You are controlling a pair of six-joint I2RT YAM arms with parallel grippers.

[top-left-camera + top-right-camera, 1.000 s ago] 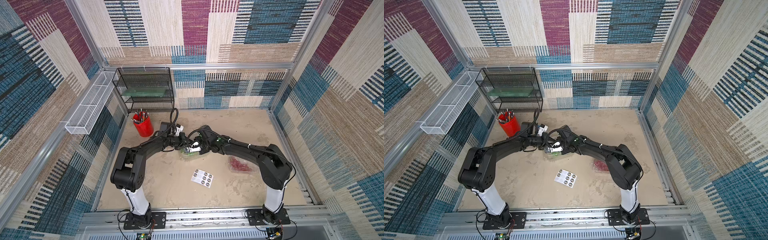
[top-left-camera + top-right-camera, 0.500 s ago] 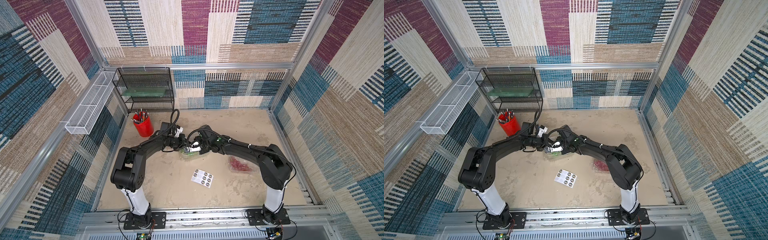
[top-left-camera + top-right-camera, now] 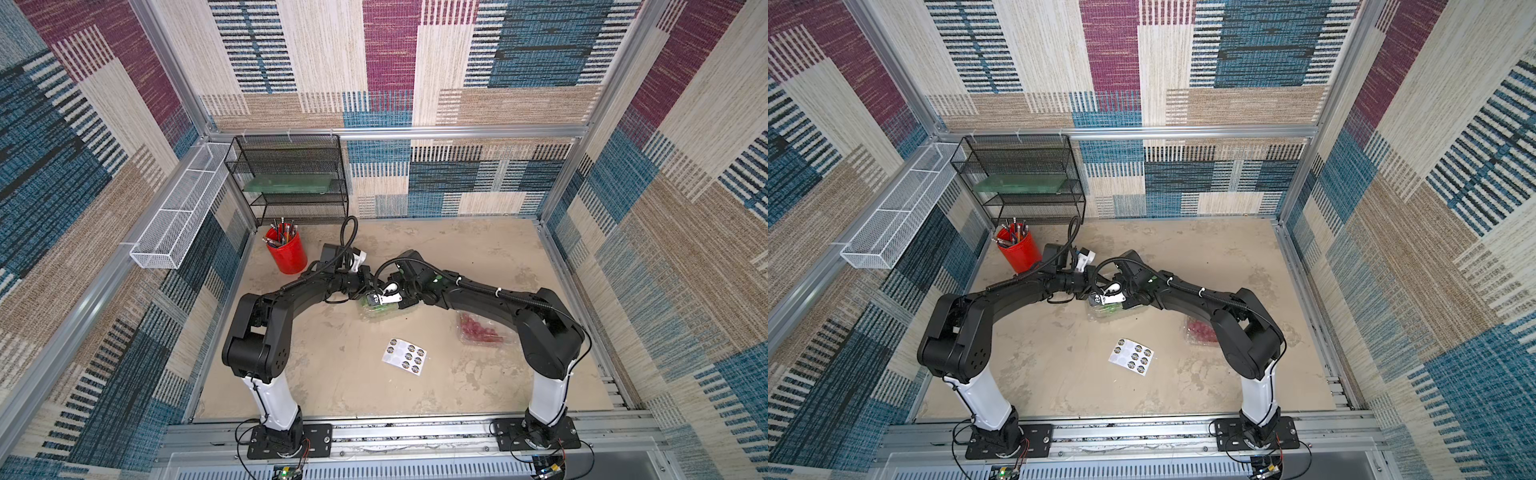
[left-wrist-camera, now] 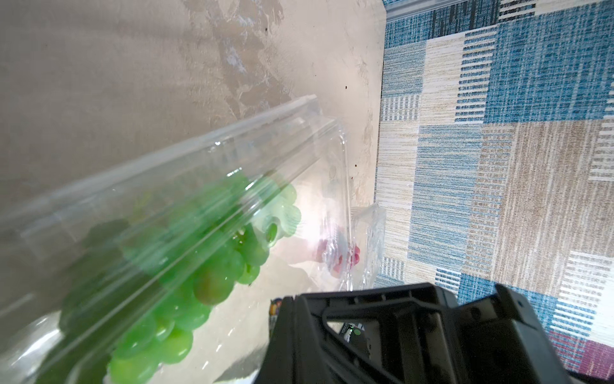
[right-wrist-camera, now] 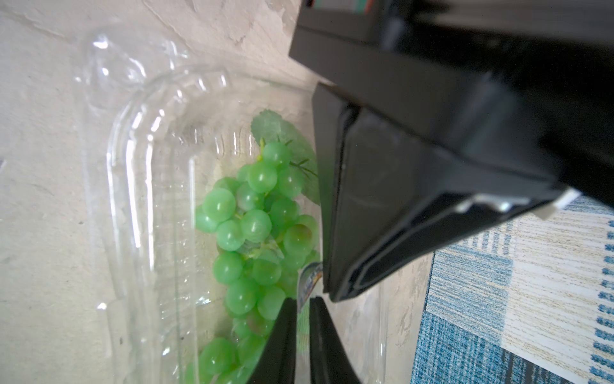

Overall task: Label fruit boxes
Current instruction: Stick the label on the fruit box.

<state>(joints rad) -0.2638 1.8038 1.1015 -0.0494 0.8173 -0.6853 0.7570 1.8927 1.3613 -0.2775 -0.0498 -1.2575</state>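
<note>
**Clear plastic, matt black, rough tabletop**

The green grape box [image 5: 149, 199] is clear, glossy, ribbed plastic. The red grape box [image 3: 482, 332], well to its right, looks the same. Beneath it the tabletop [image 3: 332, 386] is matt and rough. Over it, my left gripper [image 5: 335, 294] and right gripper [image 5: 302, 301] are matt black plastic. The sticker [image 5: 310, 279] my left one pinches is shiny printed paper. Near the box lies the white paper sticker sheet [image 3: 405, 356].

Patchwork-carpet walls [image 3: 390, 62] w/ beige floor [image 3: 478, 257]
</note>
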